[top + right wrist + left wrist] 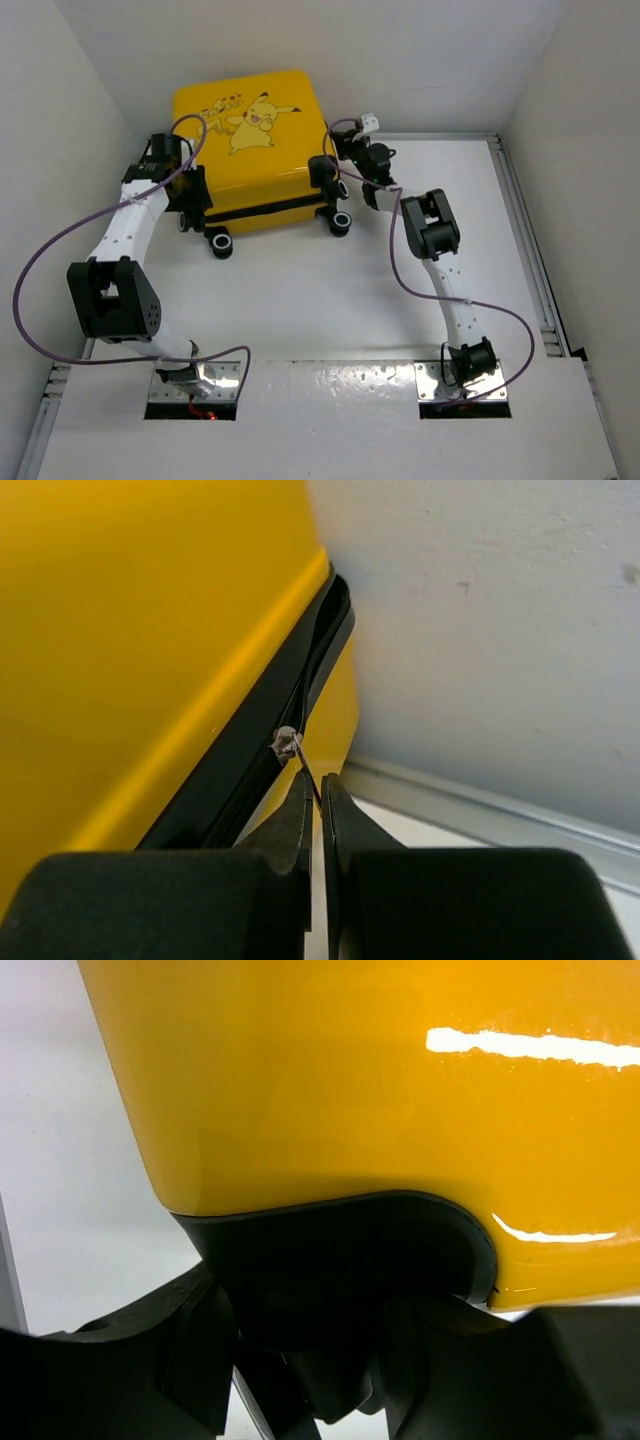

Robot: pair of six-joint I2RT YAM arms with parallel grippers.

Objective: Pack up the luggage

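The yellow suitcase (250, 140) lies flat in the upper middle of the overhead view, cartoon side up. The right gripper (322, 805) is clenched on the zipper pull (288, 743) at its right edge. The left gripper (320, 1380) straddles the wheel housing (340, 1260) at the suitcase's lower left corner; I cannot tell whether it clamps

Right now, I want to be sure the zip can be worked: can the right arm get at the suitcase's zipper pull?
Most likely yes: the right fingers are shut on the zipper pull of the yellow Pikachu suitcase, with nothing in between.
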